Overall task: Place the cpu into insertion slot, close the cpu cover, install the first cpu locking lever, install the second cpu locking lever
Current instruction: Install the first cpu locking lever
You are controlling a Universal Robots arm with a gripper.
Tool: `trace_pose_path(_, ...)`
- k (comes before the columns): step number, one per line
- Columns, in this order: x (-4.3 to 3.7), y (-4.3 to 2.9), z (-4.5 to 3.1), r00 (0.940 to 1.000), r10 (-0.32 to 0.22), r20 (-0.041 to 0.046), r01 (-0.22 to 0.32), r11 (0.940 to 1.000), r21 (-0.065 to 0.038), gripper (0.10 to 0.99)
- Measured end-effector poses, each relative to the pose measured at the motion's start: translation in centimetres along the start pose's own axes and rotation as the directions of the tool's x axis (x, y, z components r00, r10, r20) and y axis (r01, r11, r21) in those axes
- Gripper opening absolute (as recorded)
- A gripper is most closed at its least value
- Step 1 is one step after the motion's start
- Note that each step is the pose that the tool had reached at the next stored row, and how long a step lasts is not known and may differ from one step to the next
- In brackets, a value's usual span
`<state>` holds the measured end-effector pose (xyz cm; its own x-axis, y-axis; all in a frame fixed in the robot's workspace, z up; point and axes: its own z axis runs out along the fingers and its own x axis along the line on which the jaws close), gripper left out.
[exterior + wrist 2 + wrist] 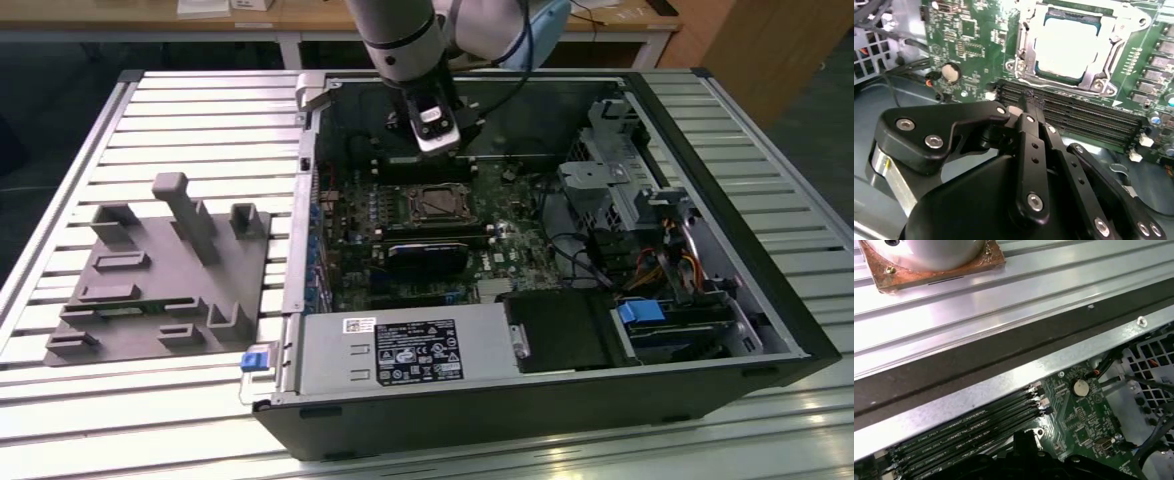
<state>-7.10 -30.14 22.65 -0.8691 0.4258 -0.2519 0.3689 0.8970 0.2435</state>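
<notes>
Black linkage arms of the tool (1029,102) fill the near part of the second wrist view, fingers drawn together at the tip and grasping nothing, poised over the dark memory slots (1079,117). Beyond them on the green circuit board (969,45) sits the insertion slot (1026,50), with the cpu (1066,47) lying flat inside it and the cpu cover (1094,75) down around it. In the exterior view, from that view's left: a grey fixture block (160,270) rests on the slatted bench (200,110), then the open computer case (561,400), with the tool (434,128) hanging just behind the insertion slot (437,204).
</notes>
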Motion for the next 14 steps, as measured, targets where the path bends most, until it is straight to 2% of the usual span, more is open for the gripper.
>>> trace_pose_path(6, -0.44, 0.08, 0.19, 0.9983, 0.007, -0.0585, -0.005, 0.9993, 0.038, 0.102)
trace_pose_path(9, -0.64, 0.08, 0.25, 0.9970, 0.008, -0.0770, -0.004, 0.9982, 0.059, 0.102)
trace_pose_path(14, -0.99, 0.20, 0.37, 0.9946, 0.008, -0.1036, 0.003, 0.9943, 0.107, 0.102)
